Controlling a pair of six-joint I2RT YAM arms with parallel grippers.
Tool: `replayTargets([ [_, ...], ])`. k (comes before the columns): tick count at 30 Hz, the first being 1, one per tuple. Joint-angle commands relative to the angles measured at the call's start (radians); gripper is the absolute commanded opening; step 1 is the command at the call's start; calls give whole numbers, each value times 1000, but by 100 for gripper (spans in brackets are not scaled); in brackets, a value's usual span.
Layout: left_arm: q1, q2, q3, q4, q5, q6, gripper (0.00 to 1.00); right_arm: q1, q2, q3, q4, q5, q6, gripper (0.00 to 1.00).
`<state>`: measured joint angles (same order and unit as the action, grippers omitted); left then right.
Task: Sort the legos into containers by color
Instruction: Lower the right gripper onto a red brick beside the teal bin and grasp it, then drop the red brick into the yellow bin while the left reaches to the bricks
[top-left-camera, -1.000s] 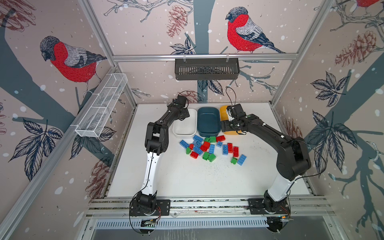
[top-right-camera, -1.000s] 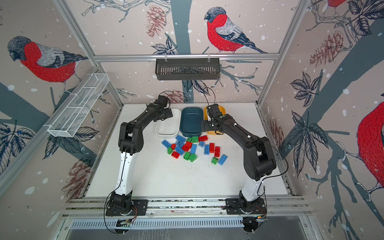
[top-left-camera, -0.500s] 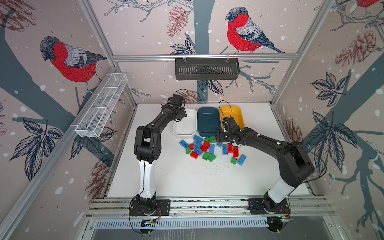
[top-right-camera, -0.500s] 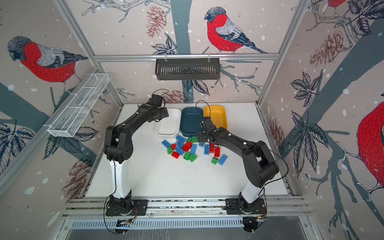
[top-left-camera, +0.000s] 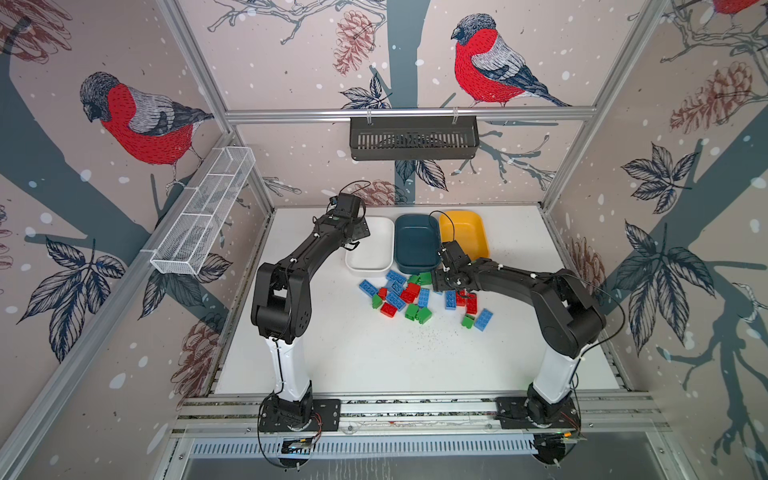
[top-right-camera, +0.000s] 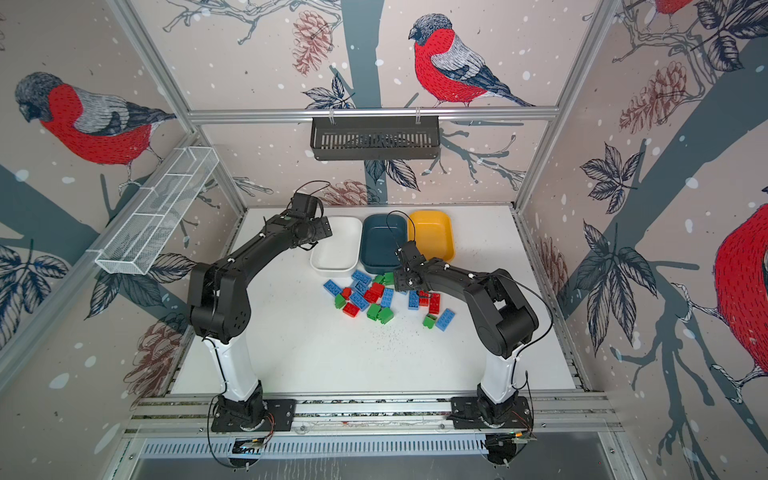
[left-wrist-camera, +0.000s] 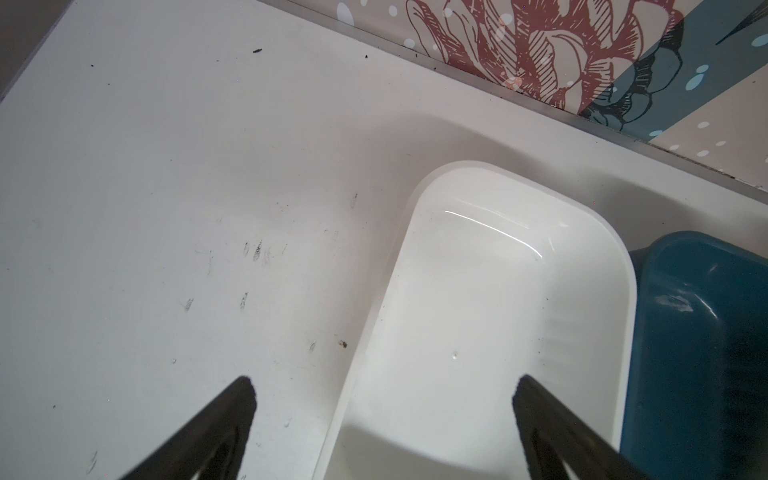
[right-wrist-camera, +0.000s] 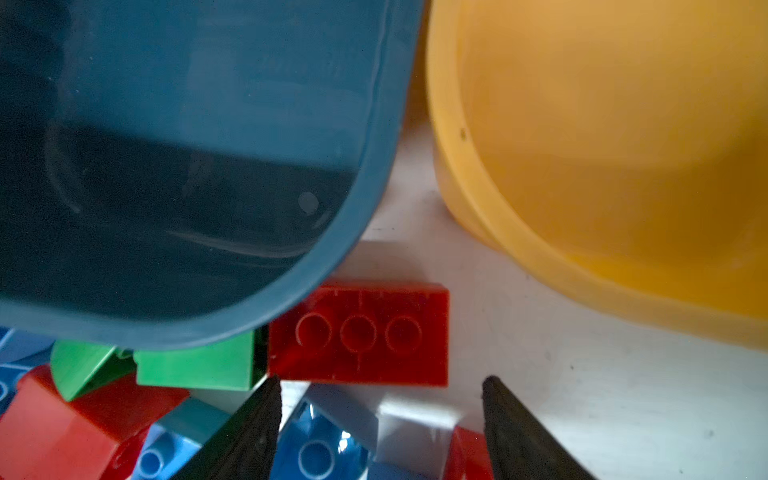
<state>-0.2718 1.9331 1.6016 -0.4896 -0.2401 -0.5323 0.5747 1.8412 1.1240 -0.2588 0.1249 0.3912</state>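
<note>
The legos (top-left-camera: 409, 293) (top-right-camera: 376, 293), red, blue and green, lie in a loose pile in front of three containers: white (top-left-camera: 374, 253), teal (top-left-camera: 417, 243) and yellow (top-left-camera: 467, 235), all empty. My right gripper (top-left-camera: 442, 286) (right-wrist-camera: 382, 384) hangs open, low over the pile's back right by the teal tub's front corner. Just past its fingertips a red brick (right-wrist-camera: 359, 334) lies studs-down, and a blue brick (right-wrist-camera: 328, 440) sits under the gap. My left gripper (top-left-camera: 355, 237) (left-wrist-camera: 384, 384) is open above the left rim of the white tub (left-wrist-camera: 478, 291), holding nothing.
A black slotted basket (top-left-camera: 413, 137) hangs on the back rail. A white wire-mesh tray (top-left-camera: 203, 216) is fixed to the left wall. A green brick (right-wrist-camera: 195, 365) rests against the teal tub's front rim (right-wrist-camera: 291, 291). Dark specks (top-left-camera: 419, 336) dot the table in front of the pile.
My right gripper has left the yellow tub and come forward and down to the pile's back edge. The left arm's elbow has swung out to the left, its gripper staying by the white tub.
</note>
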Motion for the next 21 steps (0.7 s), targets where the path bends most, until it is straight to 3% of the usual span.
replayTargets([
  [1,0,-6,-2,17,-13,9,97,5,16,17,20,-16,-36,80],
  [11,-1,-3,-2,14,-9,9,97,5,73,56,41,-14,-55,82],
  [21,-2,-80,-99,32,-28,10,97,5,44,5,50,-57,-101,60],
])
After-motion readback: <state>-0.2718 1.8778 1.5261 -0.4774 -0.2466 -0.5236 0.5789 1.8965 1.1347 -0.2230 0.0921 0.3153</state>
